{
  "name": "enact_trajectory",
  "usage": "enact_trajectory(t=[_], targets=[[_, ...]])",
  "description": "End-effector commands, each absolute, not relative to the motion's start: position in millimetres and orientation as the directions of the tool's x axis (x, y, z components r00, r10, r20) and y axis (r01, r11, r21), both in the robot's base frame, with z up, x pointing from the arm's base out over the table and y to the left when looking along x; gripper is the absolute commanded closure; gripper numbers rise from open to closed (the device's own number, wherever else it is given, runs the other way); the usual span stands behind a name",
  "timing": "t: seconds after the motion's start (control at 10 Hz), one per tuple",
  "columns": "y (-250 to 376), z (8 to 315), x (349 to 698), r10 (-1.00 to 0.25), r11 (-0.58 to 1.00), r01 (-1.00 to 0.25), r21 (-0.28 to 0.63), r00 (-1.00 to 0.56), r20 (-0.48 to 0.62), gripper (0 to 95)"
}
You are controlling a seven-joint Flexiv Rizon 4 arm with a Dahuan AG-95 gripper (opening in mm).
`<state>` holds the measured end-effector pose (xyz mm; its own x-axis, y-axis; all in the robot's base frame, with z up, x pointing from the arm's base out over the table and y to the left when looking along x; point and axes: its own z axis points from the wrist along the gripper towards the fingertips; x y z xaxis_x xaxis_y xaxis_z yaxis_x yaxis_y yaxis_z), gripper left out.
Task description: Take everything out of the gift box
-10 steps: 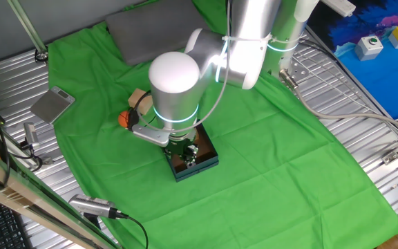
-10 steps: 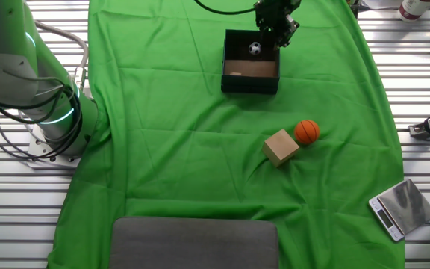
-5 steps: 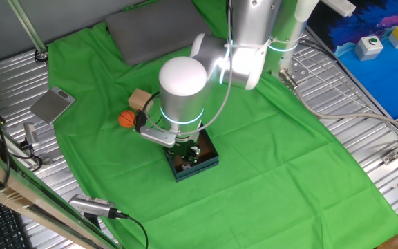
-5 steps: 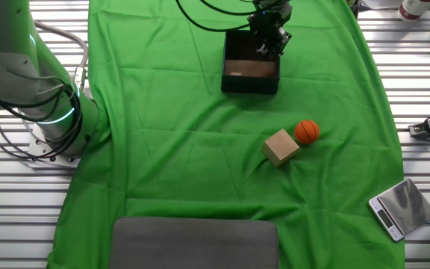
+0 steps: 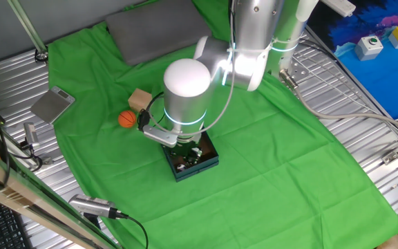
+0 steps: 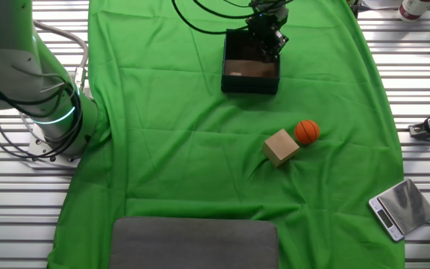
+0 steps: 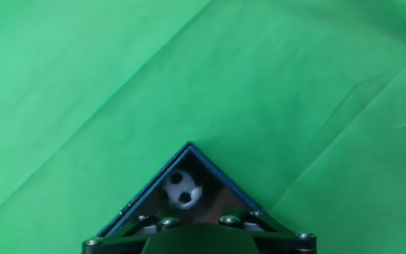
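Observation:
The gift box is dark teal with a brown inside and sits on the green cloth. It also shows under the arm in one fixed view. My gripper reaches down into its far right corner, beside the tiny soccer ball, and looks open. In the hand view the ball lies in the box corner, just ahead of the gripper. The orange ball and one tan wooden cube lie on the cloth outside the box. A second cube does not show.
A flat grey square plate lies at the cloth's end. A small silver scale sits on the metal table beside the cloth. The arm's base stands at the cloth's other side.
The gripper has come down from above the box rim into the box, beside the soccer ball, which it now hides in the other fixed view. The things outside have not moved.

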<state>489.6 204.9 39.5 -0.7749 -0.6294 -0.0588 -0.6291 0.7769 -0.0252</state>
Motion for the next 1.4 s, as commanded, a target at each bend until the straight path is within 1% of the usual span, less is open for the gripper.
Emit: enact_trajectory(t=[0.1,0.5,0.7,0.8,0.9,1.0,1.4], targets=[[206,51,485,-0.623,0.782,-0.624,-0.004,-0.781,-0.026,95.0],[200,83,472,-0.616,0.788,-0.615,0.026,-0.788,0.021,95.0],[190,87,467,-0.642,0.767,-0.642,0.011,-0.766,0.011,95.0],[185,88,464,-0.655,0.756,-0.655,0.009,-0.756,0.008,76.0],[182,87,463,-0.664,0.748,-0.664,0.009,-0.748,0.006,38.0],[181,86,462,-0.670,0.743,-0.670,0.007,-0.743,0.004,19.0],[178,76,465,-0.687,0.727,-0.687,0.002,-0.727,-0.011,19.0]])
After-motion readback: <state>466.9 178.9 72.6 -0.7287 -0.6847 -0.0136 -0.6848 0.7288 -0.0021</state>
